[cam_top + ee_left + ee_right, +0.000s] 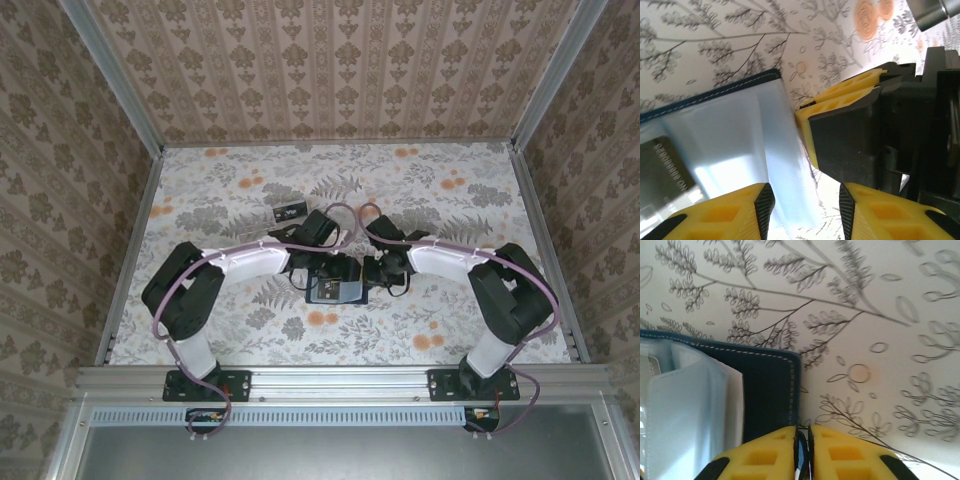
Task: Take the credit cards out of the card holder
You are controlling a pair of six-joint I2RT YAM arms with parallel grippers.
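Observation:
The card holder (335,290) lies open on the flowered table between both arms, navy outside and pale grey-blue inside. My left gripper (807,205) is open low over the card holder (740,130), with a pale inner flap (785,165) running between its fingers. A dark card (665,175) with pale lettering shows in a slot at the left. My right gripper (802,440) is shut on the stitched navy edge of the card holder (767,390), and its yellow fingers (840,100) face my left gripper. No orange-tan card is in view.
A small dark rectangular item (288,212) lies on the table behind the left arm. Patterned walls and metal rails (135,250) close in the table on three sides. Both arms (440,258) crowd the centre.

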